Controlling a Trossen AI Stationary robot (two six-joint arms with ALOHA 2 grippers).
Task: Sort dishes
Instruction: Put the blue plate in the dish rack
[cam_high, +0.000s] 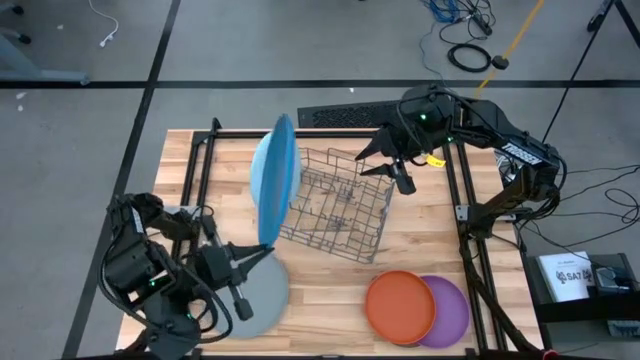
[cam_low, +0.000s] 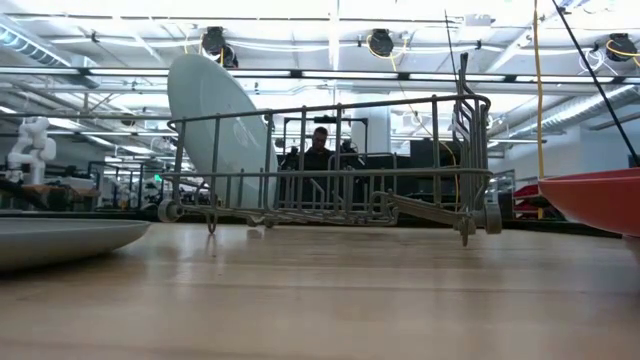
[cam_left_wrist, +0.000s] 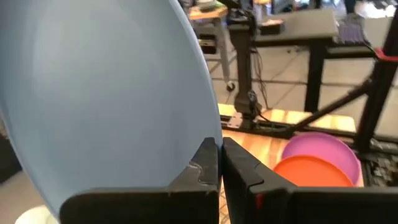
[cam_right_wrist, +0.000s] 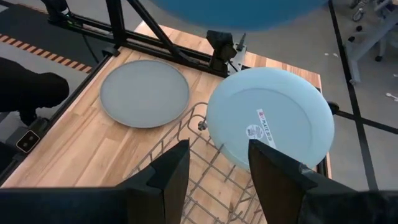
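While our left gripper (cam_high: 262, 257) holds a round blue plate by its rim, with its fingers pinched together, above the near-left corner of the wire dish rack (cam_high: 340, 205), its tips lie over the far edge of the round flat grey plate (cam_high: 250, 295) on the wooden table (cam_high: 420, 250).

One large plate stands on edge at the rack's left end: a round pale blue one (cam_high: 272, 195). In the right wrist view the pale blue plate (cam_right_wrist: 268, 118) leans against the rack's end wires, its labelled underside showing.

Our right gripper (cam_high: 385, 165) hovers above the rack's far-right corner, fingers apart, holding nothing.

Off the rack's near-right corner, the round flat orange plate (cam_high: 400, 305) overlaps the round purple plate (cam_high: 448, 312) beside it. We cannot find a pale grey small plate.

We judge these plates stiff, light, smooth and likely slippery, probably plastic. Lying flat, they offer only a thin rim, so we would pinch across the edge where it overhangs or lifts. The standing plate could tip or roll if nudged; take it at the top rim.
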